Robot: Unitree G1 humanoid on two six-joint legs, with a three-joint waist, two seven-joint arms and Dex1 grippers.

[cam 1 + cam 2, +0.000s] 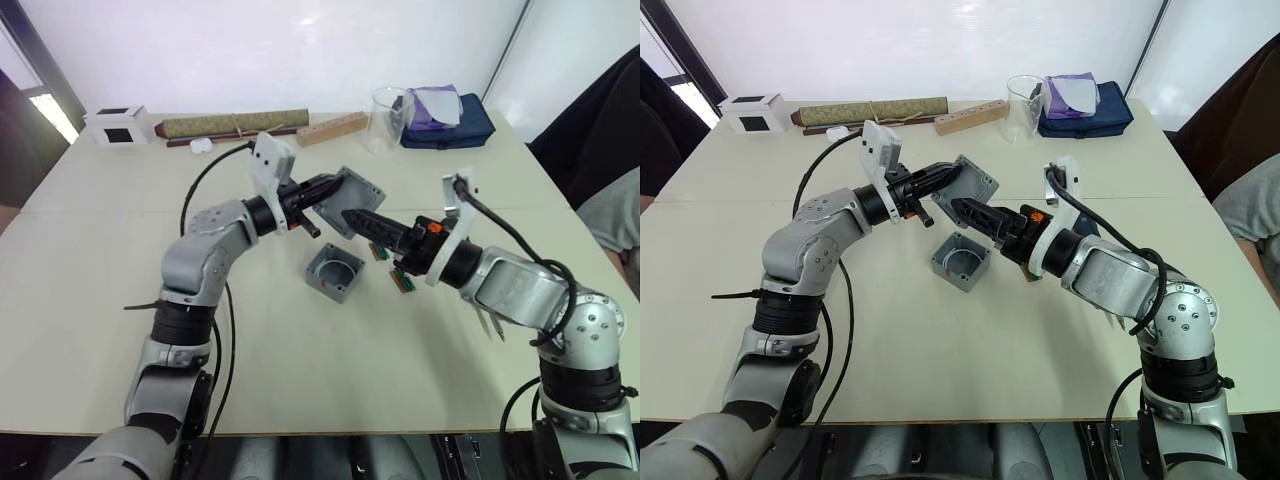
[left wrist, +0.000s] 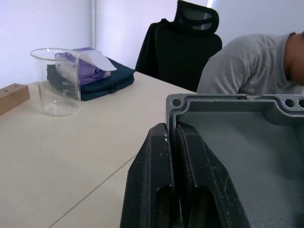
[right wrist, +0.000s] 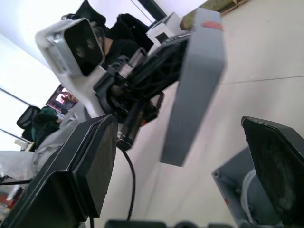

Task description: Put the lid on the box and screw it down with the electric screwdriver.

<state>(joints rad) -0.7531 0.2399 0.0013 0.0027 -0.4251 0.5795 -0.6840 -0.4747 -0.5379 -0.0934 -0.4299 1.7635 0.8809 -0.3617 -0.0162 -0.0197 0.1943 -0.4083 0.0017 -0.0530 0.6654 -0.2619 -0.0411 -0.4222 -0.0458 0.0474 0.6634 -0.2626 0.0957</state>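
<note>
My left gripper [image 1: 325,190] is shut on one rim of the grey lid [image 1: 352,195] and holds it tilted in the air, recessed side towards the right arm. In the left wrist view the two fingers [image 2: 199,156] pinch the lid's wall [image 2: 247,142]. The grey box [image 1: 335,272] sits open on the table just below, a white loop inside it. My right gripper [image 1: 352,217] hovers open right beside the lid and above the box, nothing between its pads [image 3: 90,161]. The electric screwdriver is mostly hidden behind my right gripper.
Small green circuit boards [image 1: 403,280] lie under the right wrist. Along the far edge stand a white box [image 1: 117,125], a rolled mat [image 1: 235,123], a wooden block [image 1: 332,128], a clear beaker [image 1: 388,120] and a dark blue pouch [image 1: 445,125]. A person [image 2: 251,66] sits at the right.
</note>
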